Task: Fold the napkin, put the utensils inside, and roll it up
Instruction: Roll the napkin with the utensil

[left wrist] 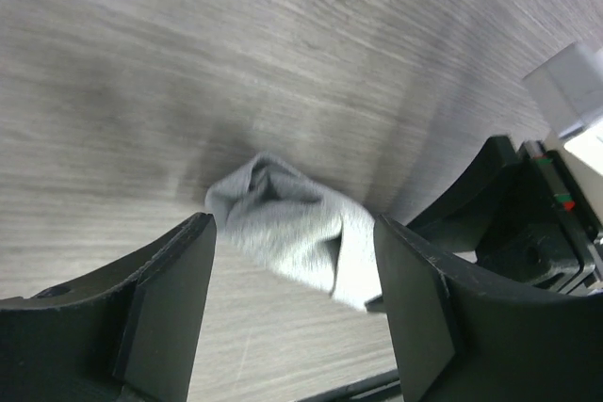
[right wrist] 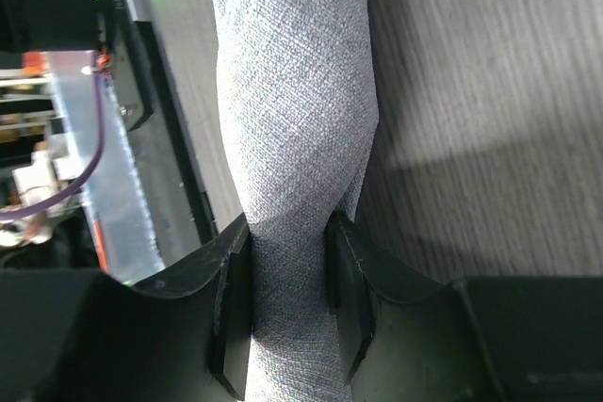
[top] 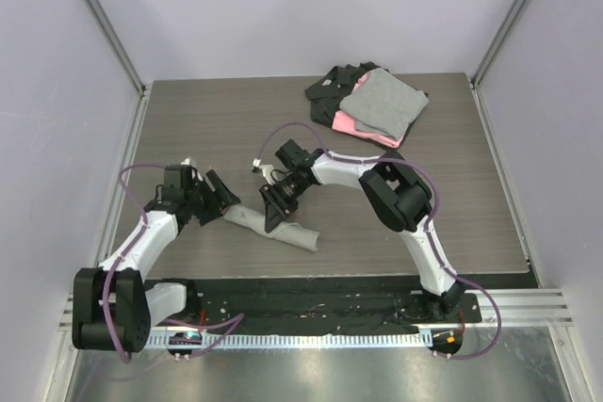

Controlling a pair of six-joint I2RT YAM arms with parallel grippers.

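Observation:
The napkin (top: pixel 300 234) lies on the wooden table as a light-grey roll, slanting from upper left to lower right. Near the roll's middle my right gripper (top: pixel 279 210) is shut on it; in the right wrist view both pads (right wrist: pixel 236 298) press the napkin (right wrist: pixel 292 91) into a narrow waist at the right gripper (right wrist: pixel 287 247). My left gripper (top: pixel 222 197) stands open at the roll's left end. In the left wrist view the crumpled end of the napkin (left wrist: pixel 273 218) shows between the left gripper's open fingers (left wrist: pixel 170 298). The utensils are hidden.
A pile of folded grey, pink and black cloths (top: pixel 372 105) lies at the back right of the table. A black rail (top: pixel 311 303) with the arm bases runs along the near edge. Walls close in the left, right and back sides.

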